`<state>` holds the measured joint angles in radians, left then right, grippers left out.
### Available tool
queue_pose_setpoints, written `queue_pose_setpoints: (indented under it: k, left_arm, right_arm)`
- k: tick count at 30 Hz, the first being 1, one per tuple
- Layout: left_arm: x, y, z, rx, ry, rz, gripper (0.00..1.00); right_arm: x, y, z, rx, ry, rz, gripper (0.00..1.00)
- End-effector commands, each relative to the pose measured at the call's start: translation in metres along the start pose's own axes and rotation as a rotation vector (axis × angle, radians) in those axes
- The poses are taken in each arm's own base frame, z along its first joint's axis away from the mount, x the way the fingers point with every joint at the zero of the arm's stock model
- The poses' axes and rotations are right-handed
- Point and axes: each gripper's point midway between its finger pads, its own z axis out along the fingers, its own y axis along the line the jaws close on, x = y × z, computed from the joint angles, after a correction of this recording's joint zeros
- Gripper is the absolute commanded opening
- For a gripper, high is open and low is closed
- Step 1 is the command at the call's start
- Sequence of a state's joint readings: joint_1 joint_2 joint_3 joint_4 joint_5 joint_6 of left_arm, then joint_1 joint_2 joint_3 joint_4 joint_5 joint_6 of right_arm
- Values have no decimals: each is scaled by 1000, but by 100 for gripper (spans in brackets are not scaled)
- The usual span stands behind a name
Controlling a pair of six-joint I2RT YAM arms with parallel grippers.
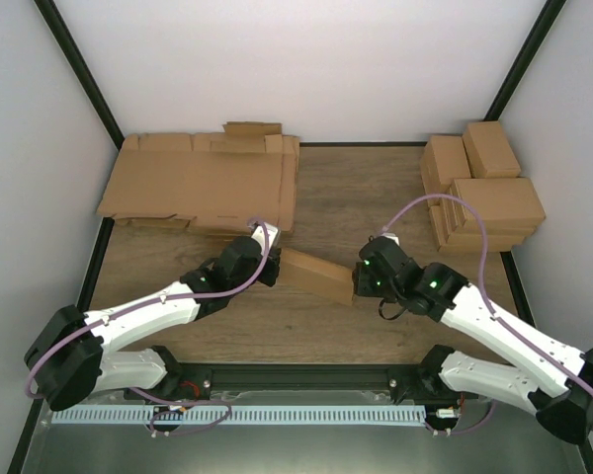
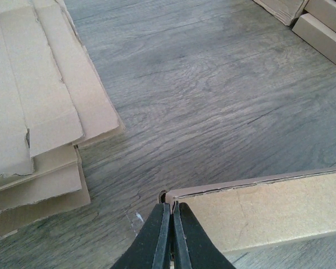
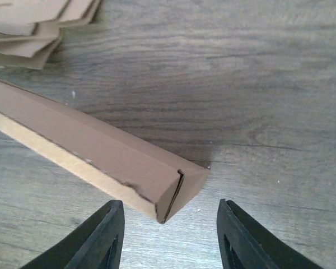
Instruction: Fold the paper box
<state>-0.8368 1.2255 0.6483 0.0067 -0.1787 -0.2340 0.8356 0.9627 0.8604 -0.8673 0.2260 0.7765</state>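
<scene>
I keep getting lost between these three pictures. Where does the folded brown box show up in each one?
Top view: the paper box lies just below the centre, slanting.
Left wrist view: the paper box is at the lower right.
Right wrist view: the paper box slants from the left edge to lower centre.
Shared landmark: the pile of flat cardboard sheets, on the left in every view.

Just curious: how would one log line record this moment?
box: folded, held above table | left fingers: shut on box end | right fingers: open near other end, not touching
</scene>
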Motion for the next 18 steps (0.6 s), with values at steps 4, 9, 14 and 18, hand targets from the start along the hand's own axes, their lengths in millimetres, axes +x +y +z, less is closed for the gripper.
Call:
queue_pose_setpoints:
  k: [4, 9, 14, 18]
  left_arm:
    - [59, 9, 1, -23, 208, 44, 4]
    - [56, 7, 2, -22, 204, 47, 4]
    - [55, 7, 2, -24, 205, 51, 4]
    - [55, 6, 2, -26, 204, 51, 4]
  right_arm:
    - [-33, 15, -43, -79, -105, 9, 51]
    - [-50, 28, -49, -118, -131, -16, 50]
    - [-64, 43, -44, -216, -132, -15, 40]
    - [-63, 45, -30, -287, -114, 24, 31]
